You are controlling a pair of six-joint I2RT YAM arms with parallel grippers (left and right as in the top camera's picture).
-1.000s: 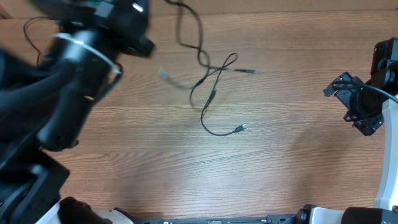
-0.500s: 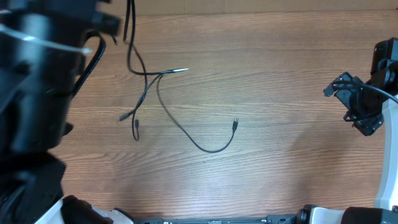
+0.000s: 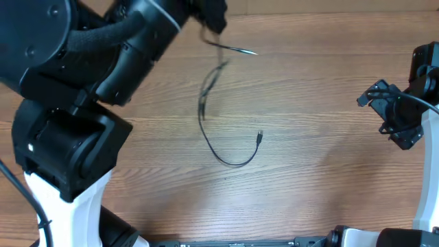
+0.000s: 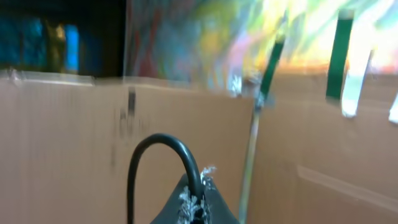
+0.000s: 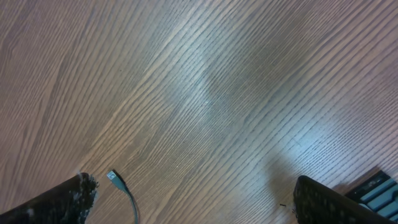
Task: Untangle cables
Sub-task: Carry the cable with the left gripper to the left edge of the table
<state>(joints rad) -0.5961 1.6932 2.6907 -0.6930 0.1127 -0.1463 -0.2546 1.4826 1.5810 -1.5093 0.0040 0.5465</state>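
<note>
- The left gripper [image 3: 214, 20], clamped shut on the thin black flexible cables [image 3: 236, 165], has swung rightward, lifting most of the bundle.
- One loop and its small plug [image 3: 259, 137] stay on the brown wooden table [image 3: 329, 178].
- The strands hang bunched together, so untangling seems unfinished.
- The right gripper [image 3: 394, 116] waits wide open, well apart.
</note>
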